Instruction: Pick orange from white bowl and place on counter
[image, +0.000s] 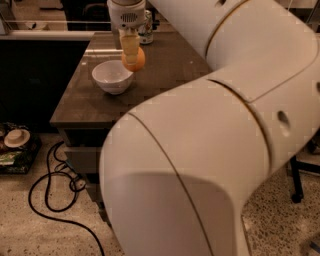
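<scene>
Tool (131, 56) hangs at the far end of the robot's arm (215, 150), pointing down, its two pale fingers clenched on the orange (139, 59).

Nearest the camera, the bulky white arm fills most of the view. A black cable (47, 200) loops over the speckled floor at lower left. Beyond that is the counter (170, 70), glossy grey-brown, with the white bowl (112, 76) standing near its left edge and showing nothing inside. The orange is out of the bowl, held in the air just above and beside the bowl's right rim, apart from the counter surface.

The fruit looks light and firm with a little give, and its smooth skin could slip. The best hold is across its widest part, which seems to be where the fingers sit. Being round, it may roll on the glossy top once let go, so it wants a low, gentle release well apart from the bowl.

Farthest back, behind the tool, stands a printed can (145, 27). Its label is too small to read, and no other writing shows.
</scene>
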